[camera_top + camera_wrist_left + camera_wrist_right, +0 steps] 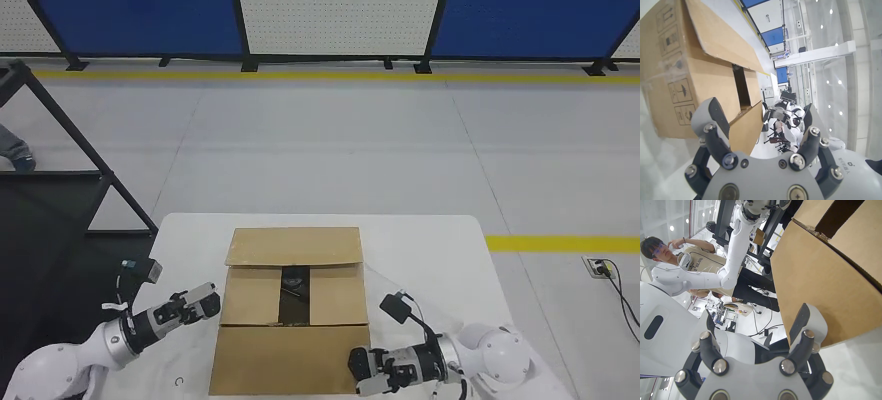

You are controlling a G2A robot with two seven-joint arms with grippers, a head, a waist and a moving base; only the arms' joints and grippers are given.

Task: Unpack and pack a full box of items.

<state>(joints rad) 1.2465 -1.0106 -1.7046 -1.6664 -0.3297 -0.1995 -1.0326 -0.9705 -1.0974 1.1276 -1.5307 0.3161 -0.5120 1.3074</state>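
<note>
White table (430, 250) on a grey floor, with blue screens behind. The left gripper (763, 111), fingers apart and holding nothing, stands just beside the left wall of the cardboard box (250, 300). The right gripper (757, 315), likewise spread and empty, sits at the box's near right corner, possibly touching the card; contact cannot be confirmed. The box lies mid-table, its near long flap folded outward, the far one leaning inward and its two inner flaps (338, 296) lying flat, with a dark gap (296, 292) between them and the contents indistinct. Judged step: opening, before unpacking. The next move calls for a fingertip under each inner flap's edge at the gap, then an outward lift.
</note>
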